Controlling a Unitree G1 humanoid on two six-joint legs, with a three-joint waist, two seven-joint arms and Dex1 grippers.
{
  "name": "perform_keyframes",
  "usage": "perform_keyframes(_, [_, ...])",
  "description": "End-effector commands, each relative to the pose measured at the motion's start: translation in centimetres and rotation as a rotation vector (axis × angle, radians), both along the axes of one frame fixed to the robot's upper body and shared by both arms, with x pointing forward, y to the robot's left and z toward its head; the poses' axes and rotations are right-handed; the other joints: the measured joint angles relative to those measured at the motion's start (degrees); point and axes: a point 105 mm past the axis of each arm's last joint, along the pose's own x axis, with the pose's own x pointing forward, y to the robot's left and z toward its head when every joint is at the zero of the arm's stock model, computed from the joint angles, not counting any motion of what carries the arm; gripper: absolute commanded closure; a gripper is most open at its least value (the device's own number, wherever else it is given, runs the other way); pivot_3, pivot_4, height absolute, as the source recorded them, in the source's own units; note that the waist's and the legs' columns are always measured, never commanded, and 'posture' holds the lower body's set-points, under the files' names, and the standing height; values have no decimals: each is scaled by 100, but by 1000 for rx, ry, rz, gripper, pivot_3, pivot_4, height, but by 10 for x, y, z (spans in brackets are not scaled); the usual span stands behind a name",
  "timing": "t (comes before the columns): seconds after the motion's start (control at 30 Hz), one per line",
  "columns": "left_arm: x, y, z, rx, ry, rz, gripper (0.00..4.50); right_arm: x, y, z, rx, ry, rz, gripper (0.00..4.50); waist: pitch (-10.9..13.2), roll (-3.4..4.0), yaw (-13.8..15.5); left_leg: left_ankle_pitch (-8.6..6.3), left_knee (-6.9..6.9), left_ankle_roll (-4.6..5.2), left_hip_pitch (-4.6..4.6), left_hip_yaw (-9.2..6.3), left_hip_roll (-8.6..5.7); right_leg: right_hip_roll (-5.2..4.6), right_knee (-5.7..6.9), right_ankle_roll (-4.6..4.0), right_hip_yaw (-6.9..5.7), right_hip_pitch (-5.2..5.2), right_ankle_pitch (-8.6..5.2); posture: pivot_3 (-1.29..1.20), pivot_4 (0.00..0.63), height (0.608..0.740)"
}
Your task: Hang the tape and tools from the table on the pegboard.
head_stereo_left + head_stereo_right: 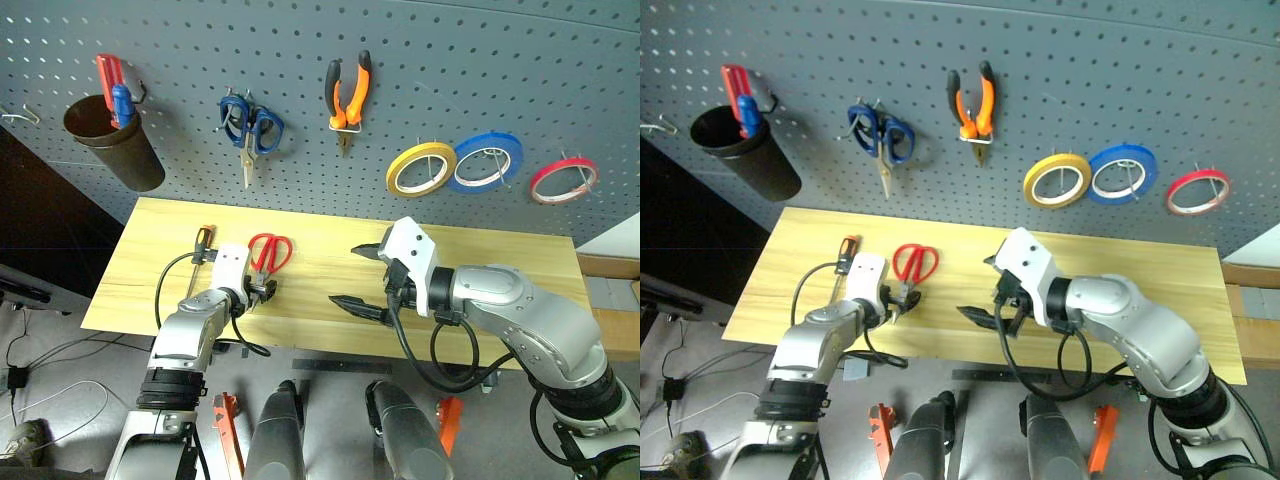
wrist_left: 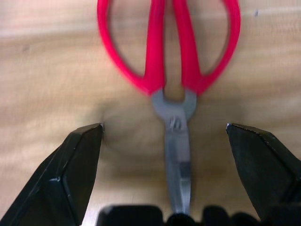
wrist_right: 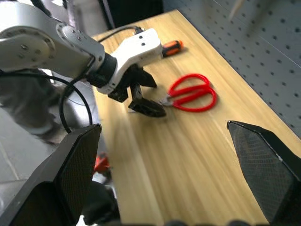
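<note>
Red-handled scissors (image 1: 269, 253) lie flat on the table (image 1: 480, 270), left of centre, blades toward the near edge. Left gripper (image 2: 174, 155), jaws spread, straddles the blades; right gripper (image 1: 362, 277) hovers, jaws spread. Judged rigid, light, slippery steel: grip near the pivot.

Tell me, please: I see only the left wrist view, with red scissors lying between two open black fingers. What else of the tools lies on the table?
Observer: One more. The screwdriver with the orange-and-black handle lies on the table, on the robot's left of the red scissors.
Operator: And the pliers?
Observer: The pliers already hang on the pegboard, above the scissors and a little to the right.
Operator: Where is the right gripper?
Observer: The right gripper hangs open and empty over the middle of the table, apart from the left gripper.
</note>
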Motion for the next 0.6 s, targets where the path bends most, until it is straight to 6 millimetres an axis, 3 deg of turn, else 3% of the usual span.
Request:
perform_keyframes(0.03, [-1,-3,-9,-5,18,-4,0,0,-4,2,-26,-25,-25,58,0,0,-3,0,0,0,0,-1,1,0,0,0,-1,0,0,-72,349,740])
perform_keyframes(0.07, [-1,-3,-9,-7,18,-5,0,1,-5,1,-34,-26,-30,58,0,0,-5,0,0,0,0,0,0,0,0,0,0,0,0,-83,350,740])
perform_keyframes(0.17, [0,-3,-10,-8,15,-1,594,2,-7,1,-44,-28,-41,0,0,0,-7,0,0,0,1,-1,1,0,1,0,0,1,0,-83,350,740])
perform_keyframes(0.43, [5,1,-8,-9,-33,16,3394,12,-10,5,-63,-65,-82,0,0,0,-12,1,1,-1,1,-1,0,0,1,0,-1,1,0,-102,344,740])
perform_keyframes(0.6, [5,0,-5,-58,-77,-6,3431,16,-14,7,-75,-84,-102,0,0,0,-19,1,1,-2,1,0,0,0,0,0,0,1,0,-110,342,740])
